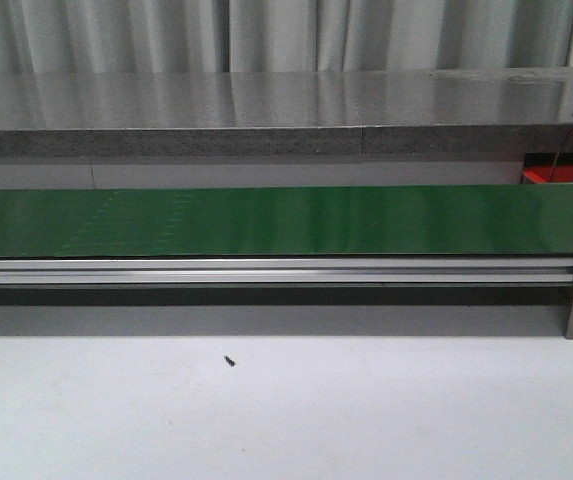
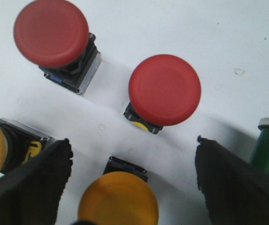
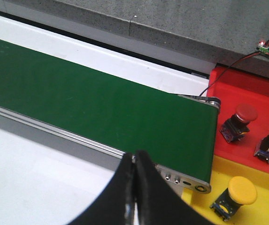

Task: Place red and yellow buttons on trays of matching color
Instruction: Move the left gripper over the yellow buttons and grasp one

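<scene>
The left gripper (image 2: 132, 187) is held spread over a yellow button (image 2: 118, 199) (for pickup, probably); the right gripper (image 3: 134, 187) is closed, empty.

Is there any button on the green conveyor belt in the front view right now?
No, the green conveyor belt runs bare across the whole front view, with no button anywhere on its surface.

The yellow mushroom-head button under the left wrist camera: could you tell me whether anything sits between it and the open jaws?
Nothing visible does. The yellow mushroom-head button lies in the gap of the open left gripper, apart from both black fingers.
</scene>
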You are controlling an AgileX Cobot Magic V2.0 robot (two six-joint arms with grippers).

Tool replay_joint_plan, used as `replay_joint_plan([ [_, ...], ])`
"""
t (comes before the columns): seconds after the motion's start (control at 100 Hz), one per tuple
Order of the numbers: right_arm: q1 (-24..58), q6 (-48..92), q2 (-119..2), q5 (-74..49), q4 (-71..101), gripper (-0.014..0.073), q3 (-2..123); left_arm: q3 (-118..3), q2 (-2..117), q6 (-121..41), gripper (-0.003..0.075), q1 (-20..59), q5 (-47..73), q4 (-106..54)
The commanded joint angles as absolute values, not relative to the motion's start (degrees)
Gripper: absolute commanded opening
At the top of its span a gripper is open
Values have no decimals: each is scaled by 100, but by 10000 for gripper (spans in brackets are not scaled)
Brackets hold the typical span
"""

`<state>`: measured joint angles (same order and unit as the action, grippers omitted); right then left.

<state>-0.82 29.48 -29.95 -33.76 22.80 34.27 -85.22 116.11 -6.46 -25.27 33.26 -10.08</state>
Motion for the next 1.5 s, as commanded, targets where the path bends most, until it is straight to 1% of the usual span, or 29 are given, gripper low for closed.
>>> replay_joint_plan([
  [0.0,-96,2973,-3003,-3010,2334,-69,3585,-8711,11307,-593,516,-2510,3102,-1044],
  [1.49,-96,2973,-3003,-3010,2334,-69,3585,-8678,11307,-593,514,-2510,3653,-953],
])
